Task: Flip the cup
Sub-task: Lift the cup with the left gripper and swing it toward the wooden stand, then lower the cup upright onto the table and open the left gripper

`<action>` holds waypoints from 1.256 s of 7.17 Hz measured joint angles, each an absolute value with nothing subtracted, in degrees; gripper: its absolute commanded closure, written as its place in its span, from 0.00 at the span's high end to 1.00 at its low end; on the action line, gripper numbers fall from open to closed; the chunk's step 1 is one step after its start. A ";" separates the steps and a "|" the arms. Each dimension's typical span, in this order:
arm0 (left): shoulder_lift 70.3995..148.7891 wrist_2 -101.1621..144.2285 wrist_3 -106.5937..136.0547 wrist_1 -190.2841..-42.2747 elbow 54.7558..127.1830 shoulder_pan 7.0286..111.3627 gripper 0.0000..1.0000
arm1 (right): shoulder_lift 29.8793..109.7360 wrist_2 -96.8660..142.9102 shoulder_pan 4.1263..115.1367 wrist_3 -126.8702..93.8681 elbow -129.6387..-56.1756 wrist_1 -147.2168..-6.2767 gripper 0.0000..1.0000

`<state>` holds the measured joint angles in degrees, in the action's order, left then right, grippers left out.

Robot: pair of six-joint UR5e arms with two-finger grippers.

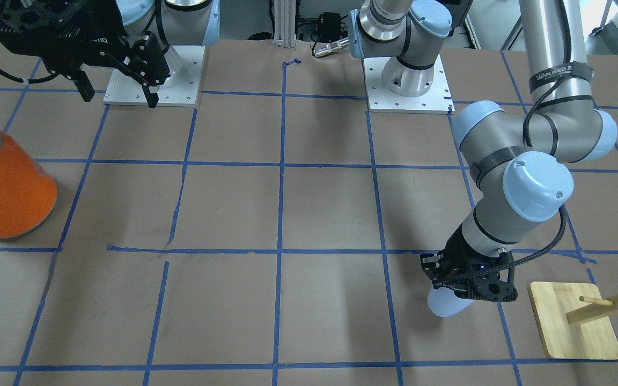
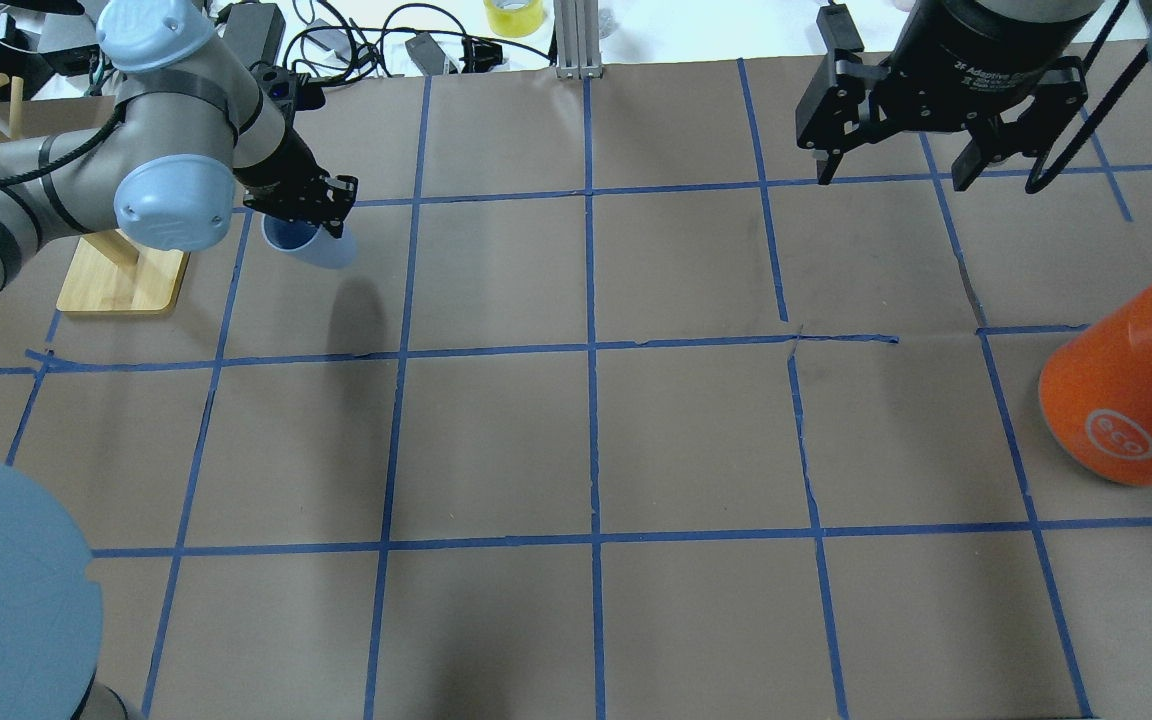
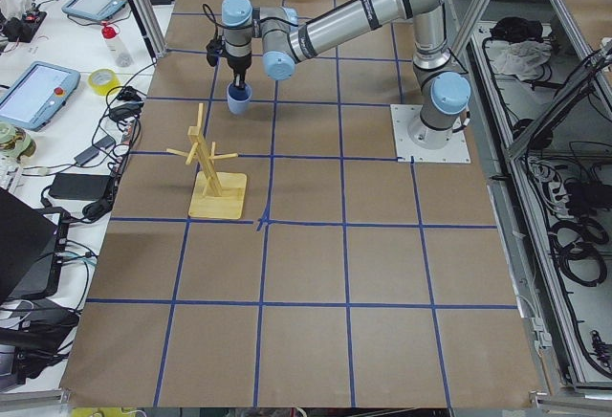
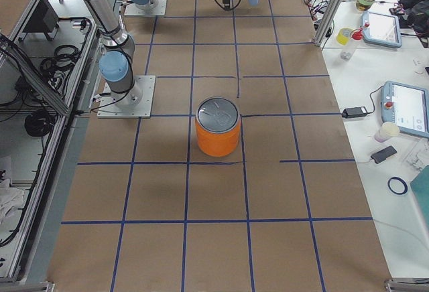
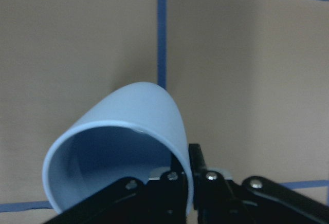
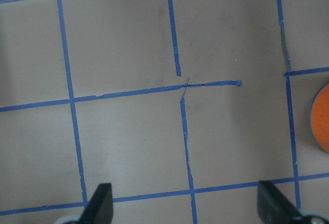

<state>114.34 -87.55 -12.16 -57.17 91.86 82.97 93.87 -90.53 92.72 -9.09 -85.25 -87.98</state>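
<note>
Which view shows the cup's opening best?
Left wrist-mounted: the cup is close up, rim and blue inside clear, left end effector pinching its wall. Overhead shows the mouth partly; front-facing only its outside; side views show it tiny.

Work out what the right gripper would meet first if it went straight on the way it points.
The right gripper points down at the table. Its wrist view shows only taped brown paper ahead, so it would probably meet the table first; the orange can lies off to one side.

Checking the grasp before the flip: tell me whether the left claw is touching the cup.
Touching. The left wrist view shows the left claw clamped on the rim wall of the cup, one finger inside, one outside.
</note>
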 measured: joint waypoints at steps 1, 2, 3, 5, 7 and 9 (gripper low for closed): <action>115.63 -89.06 -14.88 -56.89 90.61 82.74 0.00 | 93.87 -90.53 92.72 -9.07 -85.25 -88.00 1.00; 117.22 -89.72 -17.43 -56.74 89.46 82.66 0.00 | 93.87 -90.53 92.70 -9.06 -85.26 -88.01 1.00; 118.68 -90.65 -19.47 -56.97 88.30 82.64 0.00 | 93.87 -90.53 92.69 -9.05 -85.25 -88.00 1.00; 119.91 -92.38 -21.43 -59.63 87.05 82.62 0.07 | 93.87 -90.53 92.69 -9.05 -85.25 -87.98 1.00; 120.18 -92.63 -22.52 -61.00 87.11 82.62 0.71 | 93.87 -90.53 92.71 -9.09 -85.25 -87.98 1.00; 119.14 -92.37 -22.53 -61.58 86.91 82.83 0.98 | 93.87 -90.58 92.70 -9.06 -85.25 -87.96 1.00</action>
